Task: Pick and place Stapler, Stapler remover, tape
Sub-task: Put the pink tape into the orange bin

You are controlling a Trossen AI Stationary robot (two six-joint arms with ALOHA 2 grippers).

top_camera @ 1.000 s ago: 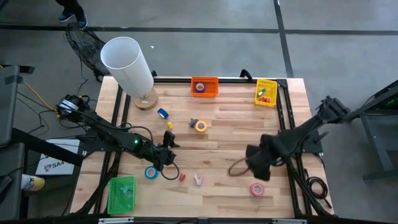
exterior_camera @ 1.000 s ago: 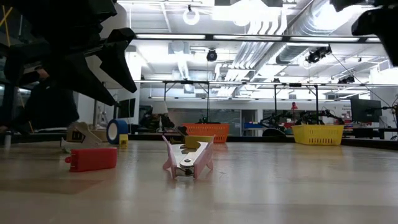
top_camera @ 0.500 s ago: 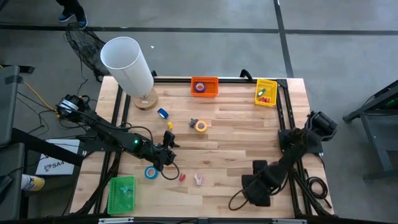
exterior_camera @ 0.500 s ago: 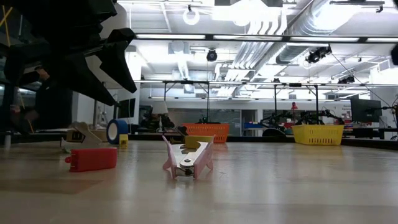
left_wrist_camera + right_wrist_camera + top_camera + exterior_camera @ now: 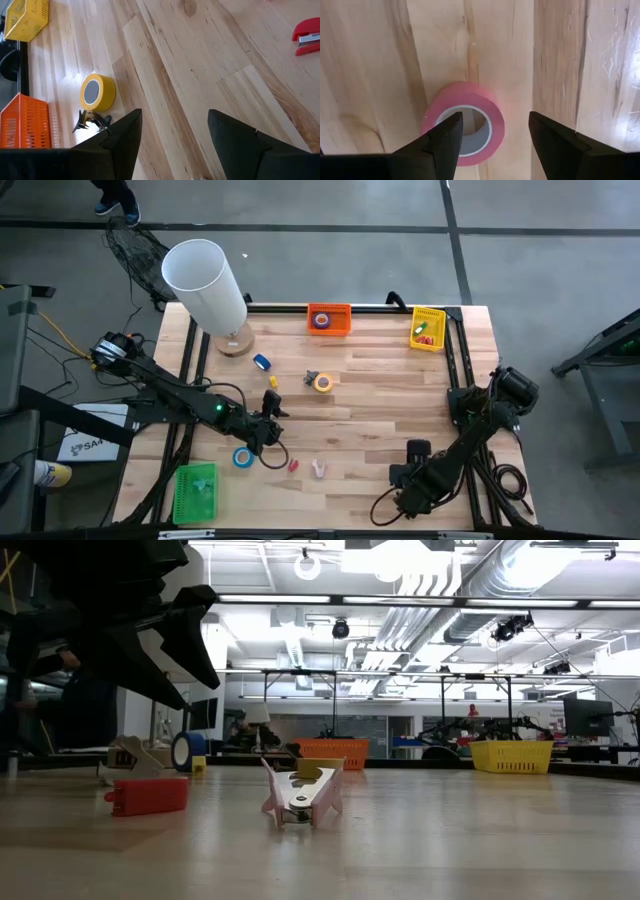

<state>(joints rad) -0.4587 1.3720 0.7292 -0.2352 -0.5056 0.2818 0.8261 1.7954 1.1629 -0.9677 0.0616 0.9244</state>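
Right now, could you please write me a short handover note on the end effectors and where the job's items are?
Right end effector: open, poised over the pink tape roll near the table's front right; nothing gripped.
Left end effector: open, empty, hovering front left by the blue tape roll.
Red stapler and pink staple remover lie loose at front centre. Yellow tape roll sits mid-table.
Orange basket holds one roll.
Left to do: everything still loose.
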